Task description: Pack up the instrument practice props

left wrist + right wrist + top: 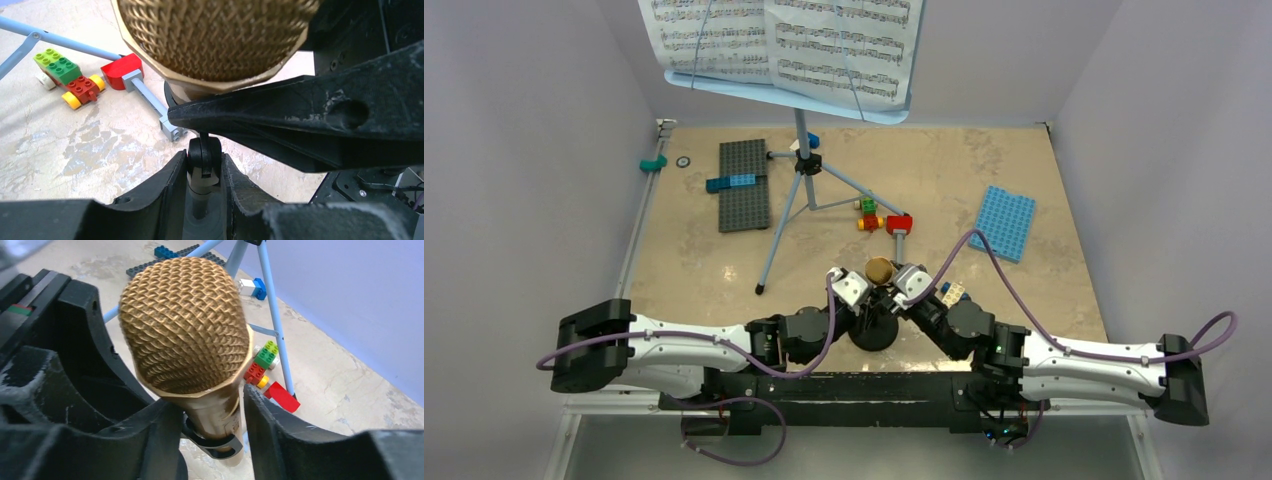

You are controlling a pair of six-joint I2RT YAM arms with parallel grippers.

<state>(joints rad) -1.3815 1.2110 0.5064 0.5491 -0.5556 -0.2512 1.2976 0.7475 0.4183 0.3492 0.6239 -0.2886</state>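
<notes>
Your bench (984, 170) fills the top view, w/ the arm bases at 6 o'clock. Biggest prop is the light-blue music stand (781, 222), up on its tripod at approx 11 o'clock. The sheet-music pages (824, 40) are spread on its tray at 12.

Your left arm (674, 345) comes in from 8 o'clock and your right arm (1074, 360) from 4. They meet at 6, by the near edge.

The grey baseplate (744, 200) lies flat at 10 o'clock w/ blue bricks (732, 182) on it. The blue baseplate (1004, 222) lies at 2 o'clock, well apart from the tripod legs.

The black mic stand (874, 332) is upright on its round base at 6 o'clock, btwn the two wrists. Your left jaws are pinching the black swivel joint, one finger each side; the left wrist cam shows it plainly.

The gold mic (880, 269) sits in the stand's clip, mesh head up and tilted. Your right jaws straddle the handle right below the head. They're close on both sides, but you can't tell from these views if they press it or only flank it.

Smallest: a green-red-yellow brick cluster (868, 213) and a red brick (899, 222), at 12 o'clock of the mic, near a tripod leg.
</notes>
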